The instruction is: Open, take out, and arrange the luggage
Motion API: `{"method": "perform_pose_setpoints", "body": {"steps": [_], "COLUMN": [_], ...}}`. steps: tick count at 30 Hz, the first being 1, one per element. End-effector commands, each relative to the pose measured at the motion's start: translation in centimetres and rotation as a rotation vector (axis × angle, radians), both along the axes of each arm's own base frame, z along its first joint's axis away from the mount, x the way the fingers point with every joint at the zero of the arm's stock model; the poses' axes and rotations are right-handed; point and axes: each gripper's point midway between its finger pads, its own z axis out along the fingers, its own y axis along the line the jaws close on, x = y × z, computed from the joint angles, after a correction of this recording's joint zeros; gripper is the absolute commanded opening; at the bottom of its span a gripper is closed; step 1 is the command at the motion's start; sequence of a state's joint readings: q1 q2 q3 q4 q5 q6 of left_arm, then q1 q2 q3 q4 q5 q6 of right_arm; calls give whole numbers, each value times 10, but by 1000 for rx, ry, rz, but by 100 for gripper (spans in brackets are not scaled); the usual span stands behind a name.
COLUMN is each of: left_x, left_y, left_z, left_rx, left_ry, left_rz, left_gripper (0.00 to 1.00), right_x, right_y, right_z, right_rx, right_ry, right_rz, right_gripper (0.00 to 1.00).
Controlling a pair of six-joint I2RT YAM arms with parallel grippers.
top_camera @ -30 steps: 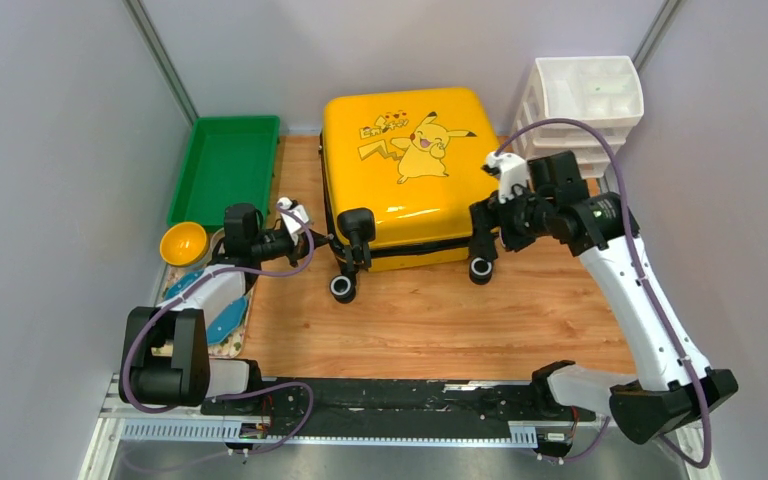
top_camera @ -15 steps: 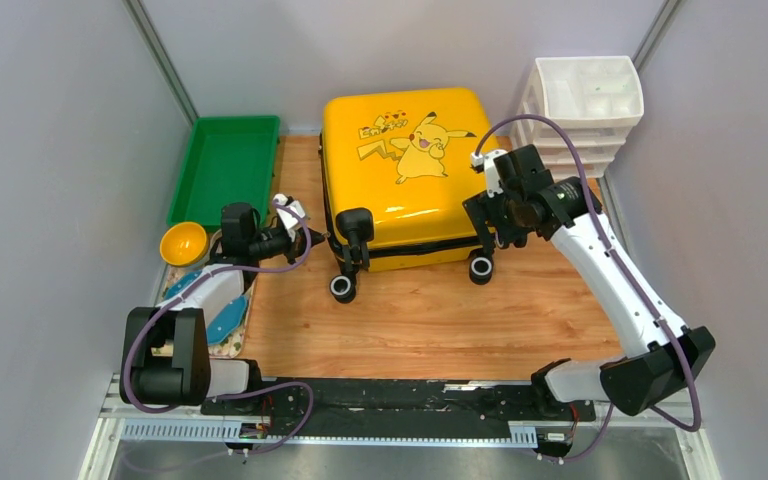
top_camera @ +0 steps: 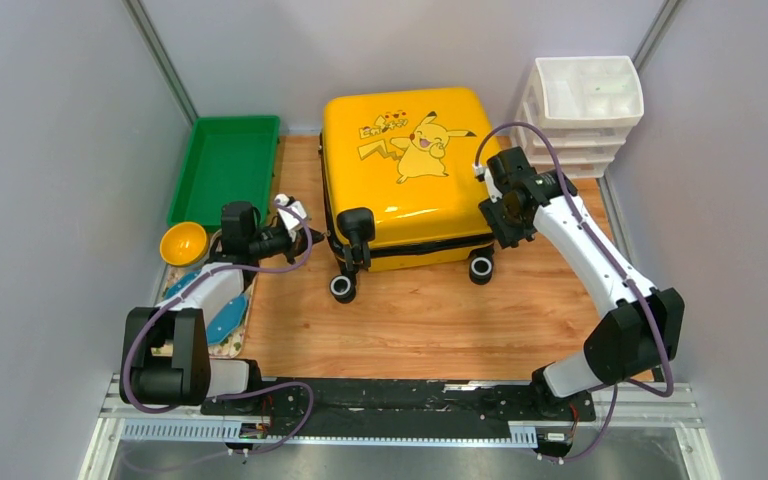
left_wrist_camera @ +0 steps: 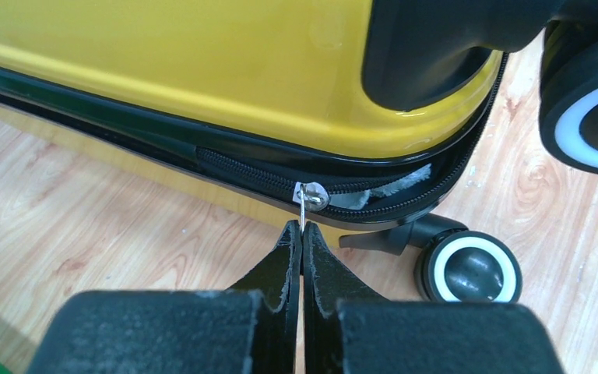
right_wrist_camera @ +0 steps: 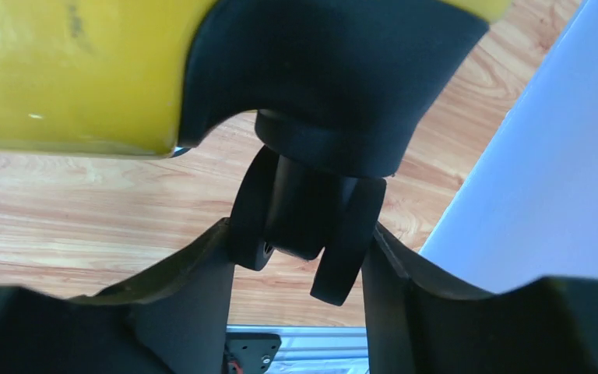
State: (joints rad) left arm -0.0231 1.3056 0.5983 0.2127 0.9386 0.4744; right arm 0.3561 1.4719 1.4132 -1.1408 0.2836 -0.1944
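Right arm has swung inward over the last second; the right gripper (right_wrist_camera: 299, 234) now clasps a black caster wheel (right_wrist_camera: 292, 210); the left gripper (left_wrist_camera: 302, 234) is pinched tight on the zipper pull (left_wrist_camera: 309, 195); beyond them the luggage (top_camera: 400, 170) lies flat, lid up, toward the table's back. Risks: the thin tab may slip free when tugged round the corner; the swivelling wheel may turn, letting the case slide.

luggage (left_wrist_camera: 163, 62) cropped at top edge in wrist views, drawer unit (top_camera: 590, 118) contents too small
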Motion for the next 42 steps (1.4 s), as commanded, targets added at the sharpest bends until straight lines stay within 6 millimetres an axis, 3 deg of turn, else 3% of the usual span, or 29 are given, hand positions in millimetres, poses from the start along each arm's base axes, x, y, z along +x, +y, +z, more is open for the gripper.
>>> {"method": "perform_pose_setpoints", "body": {"steps": [1, 3, 4, 6, 10, 14, 15, 16, 17, 18, 20, 22, 26, 27, 28, 31, 32, 34, 35, 36, 40, 42], "left_x": [45, 59, 66, 78, 100, 119, 124, 120, 119, 118, 104, 91, 80, 78, 72, 67, 66, 64, 62, 62, 79, 96], "left_y": [26, 34, 37, 43, 45, 39, 33, 32, 30, 28, 27, 32, 49, 51, 51, 54, 53, 52, 51, 52, 59, 69], "left_z": [45, 46, 50, 49, 56, 46, 58, 46, 48, 54, 60, 57, 80, 79, 79, 83, 84, 87, 84, 84, 81, 85], "left_rx": [86, 113, 119, 132, 114, 69, 48, 43, 32, 24, 13, -13, -63, -58, -60, -99, -110, -143, -152, -163, -179, -179], "left_ry": [-257, -282, -308, -326, -358, -290, -289, -195, -164, -147, -98, -7, 93, 125, 161, 270, 290, 306, 314, 324, 341, 325], "left_rz": [89, 143, 162, 202, 224, 216, 183, 172, 164, 148, 157, 192, 304, 324, 336, 406, 412, 436, 440, 455, 523, 595], "left_gripper": [0, 0, 0, 0, 0, 0, 0, 8, 37, 48, 79, 79, 80, 80, 81, 81, 81, 82, 82, 82, 83, 83], "right_x": [7, 4, 1, -2, -8, -18, -23, -27, -31, -39, -52, -66, -77, -76, -70, -48, -33, -13, 1, 10, 45, 60], "right_y": [-16, -22, -22, -22, -14, 1, 5, 13, 16, 24, 39, 56, 84, 86, 87, 74, 57, 45, 24, 17, -18, -25], "right_z": [3, -3, -7, -10, -13, -14, -15, -15, -13, -15, -13, -11, 19, 27, 37, 56, 70, 82, 90, 93, 74, 60], "right_rx": [-32, -33, -26, -19, 28, 114, 139, 188, 208, 256, 339, 419, 571, 585, 596, 646, 672, 730, 743, 755, 696, 675], "right_ry": [-25, 5, 22, 34, 54, 79, 96, 110, 115, 145, 181, 219, 178, 159, 129, 54, -6, -59, -107, -132, -177, -209], "right_rz": [-20, -32, -27, -19, 8, 43, 50, 64, 69, 78, 107, 132, 230, 242, 241, 185, 131, 84, 16, -5, -145, -175], "right_gripper": [44, 29, 12, 0, 0, 0, 0, 0, 0, 0, 0, 0, 0, 3, 27, 76, 79, 80, 80, 80, 72, 65]}}
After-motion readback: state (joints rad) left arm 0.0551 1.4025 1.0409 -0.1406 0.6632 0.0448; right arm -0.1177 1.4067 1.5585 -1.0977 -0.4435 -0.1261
